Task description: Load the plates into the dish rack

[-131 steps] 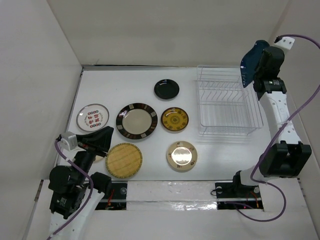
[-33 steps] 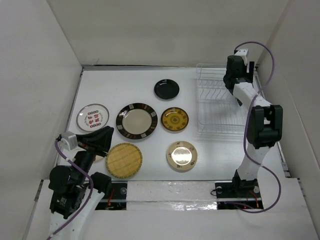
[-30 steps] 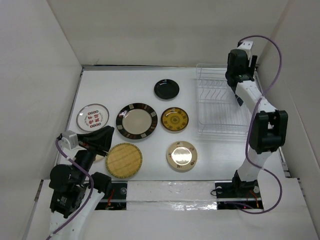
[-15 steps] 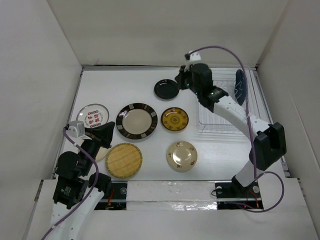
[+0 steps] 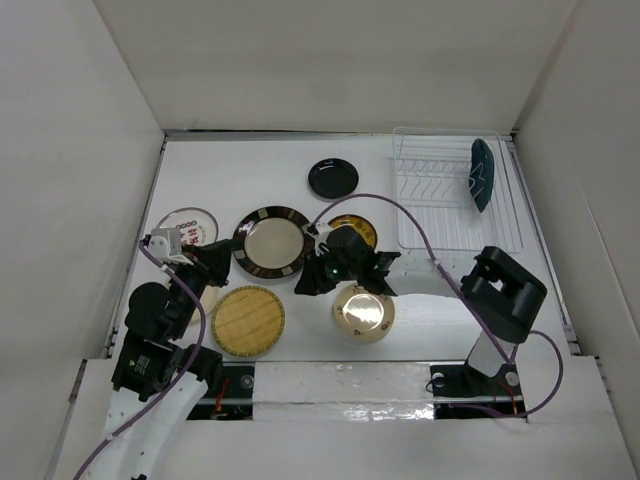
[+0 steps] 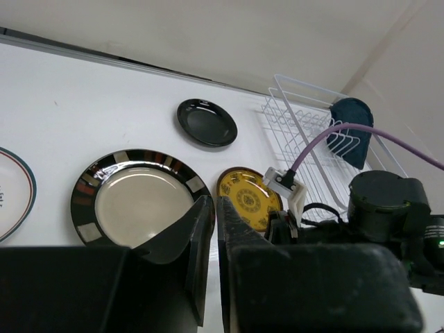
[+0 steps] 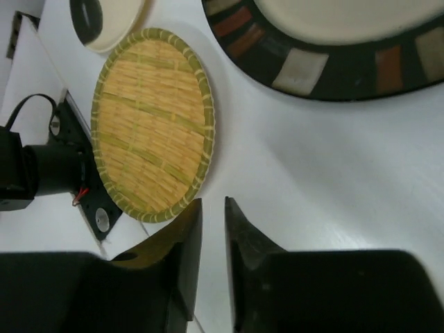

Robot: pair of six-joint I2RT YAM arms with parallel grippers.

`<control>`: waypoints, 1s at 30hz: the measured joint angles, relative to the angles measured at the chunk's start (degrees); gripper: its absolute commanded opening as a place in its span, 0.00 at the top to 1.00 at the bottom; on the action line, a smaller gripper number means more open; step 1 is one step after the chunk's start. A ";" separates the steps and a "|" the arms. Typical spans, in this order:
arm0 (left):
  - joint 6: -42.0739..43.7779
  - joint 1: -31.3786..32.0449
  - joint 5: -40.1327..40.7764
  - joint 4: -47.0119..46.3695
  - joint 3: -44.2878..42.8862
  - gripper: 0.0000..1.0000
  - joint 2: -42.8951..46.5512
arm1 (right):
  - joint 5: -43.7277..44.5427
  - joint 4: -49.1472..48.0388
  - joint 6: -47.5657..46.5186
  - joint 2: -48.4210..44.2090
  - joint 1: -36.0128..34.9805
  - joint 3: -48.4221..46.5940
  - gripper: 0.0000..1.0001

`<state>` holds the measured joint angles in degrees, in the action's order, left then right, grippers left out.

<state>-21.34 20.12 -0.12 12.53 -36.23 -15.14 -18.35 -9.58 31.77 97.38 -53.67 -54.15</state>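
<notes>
White surface [image 5: 250, 165] carries the whole lot. Dish rack [image 5: 435, 190] sits at far right, within the right arm's reach. One teal plate [image 5: 481, 174] stands on edge at its right end, apparently kept upright by the prongs; the other slots are bare. The rest lie flat and apart, rims free for a pinch: striped-rim plate [image 5: 273, 241] at centre, woven plate [image 5: 248, 320] nearer the arm bases, cream plate [image 5: 363, 312] to its right. Red-marked plate [image 5: 183, 225] is at far left, partly behind the left arm. Yellow plate [image 5: 352, 226] is half hidden by the right arm. Small black plate [image 5: 333, 178] is farthest back. Right gripper [image 7: 213, 208] is stretched leftward, low over bare surface between the striped-rim and woven plates, jaws a narrow slit apart, holding nothing. Probably lining up on a rim; which plate, cannot tell. Left gripper [image 6: 216, 208] hovers near the striped-rim plate's left edge, jaws all but together, empty, likely parked out of the way. Task barely begun.
</notes>
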 measured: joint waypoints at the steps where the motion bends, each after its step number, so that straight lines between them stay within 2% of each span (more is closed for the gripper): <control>1: -0.02 0.00 0.35 -0.04 0.00 0.92 0.20 | -0.57 -1.66 1.18 0.90 0.11 0.00 0.54; 4: -0.11 0.00 0.87 -0.04 0.00 0.89 0.44 | -2.16 -6.05 4.50 3.96 0.15 0.00 0.49; 11: -0.15 0.00 1.07 -0.02 0.00 0.88 0.55 | -4.68 -11.69 11.93 12.74 -0.44 0.00 0.49; 17: -0.13 0.00 0.94 -0.11 0.00 0.87 1.55 | -5.70 -13.14 13.73 14.53 -2.29 -1.53 0.53; 20: -0.09 0.00 0.50 -0.11 0.00 0.87 1.55 | -6.14 -13.88 14.43 16.24 -3.63 -2.75 0.61; 21: -0.09 0.00 0.20 -0.13 0.00 0.87 1.55 | -6.36 -14.36 14.82 16.81 -3.96 -2.95 0.66; 22: -0.07 0.00 -0.11 -0.13 0.00 0.87 1.55 | -6.60 -14.91 15.21 17.31 -4.17 -3.04 0.84; 25: 0.02 0.00 -0.52 -0.11 0.00 0.87 1.79 | -7.50 -16.11 17.11 17.88 -4.33 -3.13 1.00; 30: 0.11 0.00 -0.74 -0.24 0.00 0.87 3.06 | -5.99 -15.41 16.17 15.37 -4.59 -2.73 1.00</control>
<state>-21.23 20.12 -0.86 12.29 -36.23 -12.08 -24.34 -24.99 47.94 112.75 -58.26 -56.88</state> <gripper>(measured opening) 0.131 0.093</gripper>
